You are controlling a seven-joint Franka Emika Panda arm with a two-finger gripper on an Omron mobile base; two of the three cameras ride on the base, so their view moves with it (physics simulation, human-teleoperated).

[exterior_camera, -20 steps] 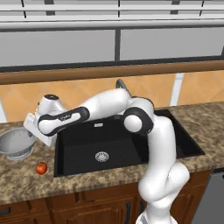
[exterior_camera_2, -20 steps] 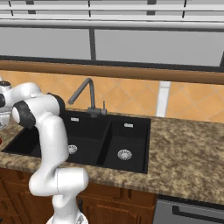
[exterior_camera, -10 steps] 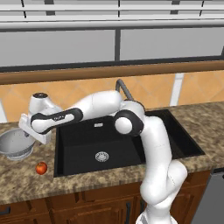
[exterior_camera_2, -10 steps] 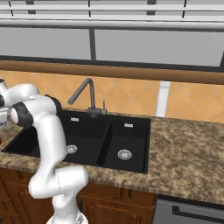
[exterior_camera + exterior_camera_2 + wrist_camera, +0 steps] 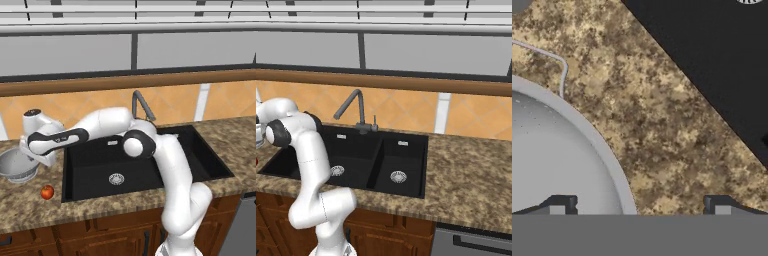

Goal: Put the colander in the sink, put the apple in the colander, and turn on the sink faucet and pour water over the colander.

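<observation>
You're on the first step, by my reading: taking hold of the colander point(image 5: 559, 155) so it can go into the sink point(image 5: 90, 167). In the hand view the gripper point(image 5: 639, 205) sits at the bottom with its two fingertips point(image 5: 559, 206) standing wide apart, holding nothing. One tip lies over the colander's inner wall, the other over the bare granite counter point(image 5: 662, 125), so the rim runs between them. That is the line-up you want: come straight down until the rim is well between the tips, then close firmly on it, since thin metal could slip or tip the bowl.

Whether a tip already touches the metal, I cannot tell.

From the left base camera, the colander rests on the counter left of the sink, with the apple point(image 5: 47, 192) in front of it, near the counter's front edge. Farther back, the faucet point(image 5: 351, 107) stands behind the basins.
</observation>
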